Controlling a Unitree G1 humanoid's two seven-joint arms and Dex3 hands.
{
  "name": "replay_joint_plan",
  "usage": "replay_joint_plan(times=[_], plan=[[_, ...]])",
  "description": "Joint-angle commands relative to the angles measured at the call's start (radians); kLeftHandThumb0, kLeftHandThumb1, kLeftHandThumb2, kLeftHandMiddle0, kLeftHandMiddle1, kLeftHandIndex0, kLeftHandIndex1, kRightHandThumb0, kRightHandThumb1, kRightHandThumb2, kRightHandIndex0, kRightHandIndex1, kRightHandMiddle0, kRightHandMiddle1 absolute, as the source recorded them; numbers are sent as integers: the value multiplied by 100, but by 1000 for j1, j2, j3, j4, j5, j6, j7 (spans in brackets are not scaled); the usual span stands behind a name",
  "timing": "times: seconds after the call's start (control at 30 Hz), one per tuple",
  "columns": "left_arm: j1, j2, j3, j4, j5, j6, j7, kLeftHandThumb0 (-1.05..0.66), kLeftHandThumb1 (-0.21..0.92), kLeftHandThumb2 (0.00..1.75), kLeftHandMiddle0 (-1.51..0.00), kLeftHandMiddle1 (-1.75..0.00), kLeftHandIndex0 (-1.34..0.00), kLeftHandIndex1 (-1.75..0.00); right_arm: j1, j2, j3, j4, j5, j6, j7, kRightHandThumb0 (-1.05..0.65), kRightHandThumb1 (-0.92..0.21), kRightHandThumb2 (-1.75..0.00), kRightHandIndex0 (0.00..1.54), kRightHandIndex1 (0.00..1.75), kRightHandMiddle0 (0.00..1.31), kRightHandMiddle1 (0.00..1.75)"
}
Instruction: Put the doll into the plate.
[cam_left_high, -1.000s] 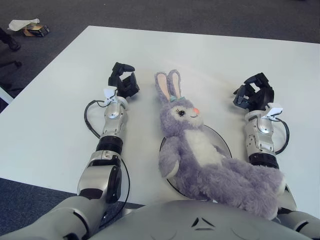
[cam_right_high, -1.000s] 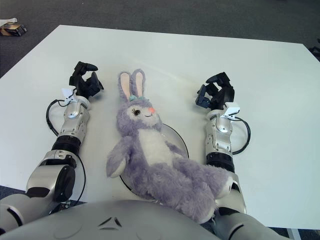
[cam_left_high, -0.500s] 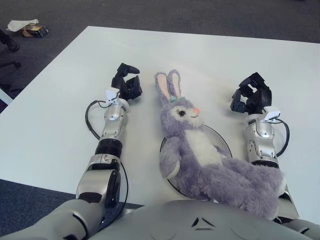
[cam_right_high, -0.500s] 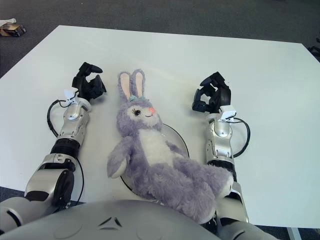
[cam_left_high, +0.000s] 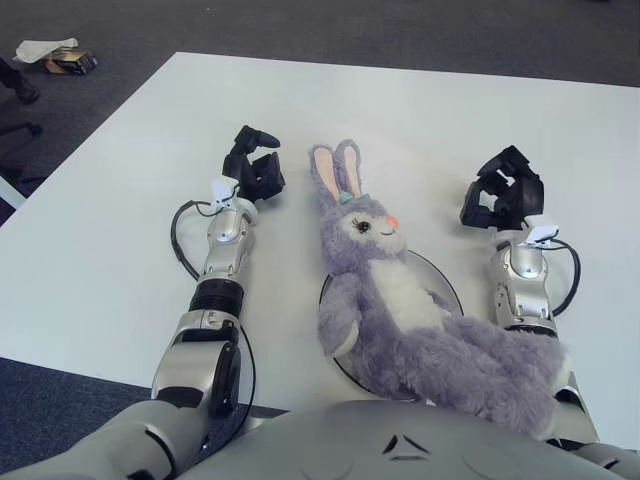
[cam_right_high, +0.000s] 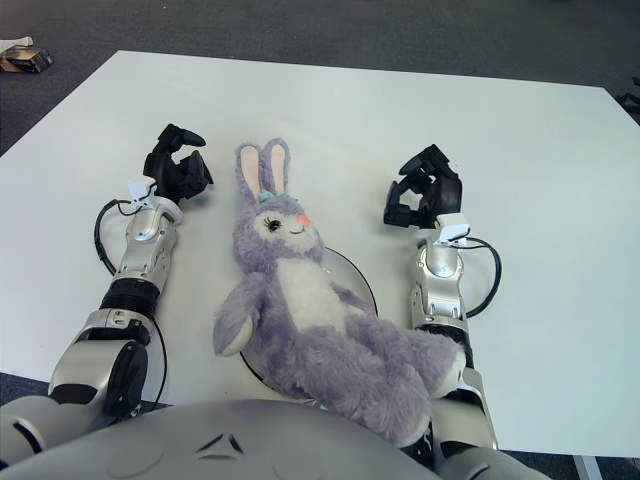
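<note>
Left hand (cam_left_high: 255, 170) and right hand (cam_left_high: 505, 195) hover released beside the doll (cam_left_high: 400, 300), barely shifted; doll stays on the plate (cam_left_high: 440, 275).

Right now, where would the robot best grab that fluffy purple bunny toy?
Probably the fluffy purple bunny toy at its narrow neck and chest: it lies face up between both hands. The left hand and right hand could close in from either side.
</note>
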Motion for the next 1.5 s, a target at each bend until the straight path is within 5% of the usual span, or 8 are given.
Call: replay_joint_plan(times=[0.0,1.47], plan=[[114,-19,1,64,0,-11,-7,-40,60,96,-97,-175,-39,-175,104,40,14,52,-16,-8,-8,-1,1,-167,86,175,66,166],[115,8,-31,98,57,-64,4,-41,56,102,-104,-175,-43,-175,113,44,30,23,-24,65,-16,-1,-2,-163,85,175,65,164]])
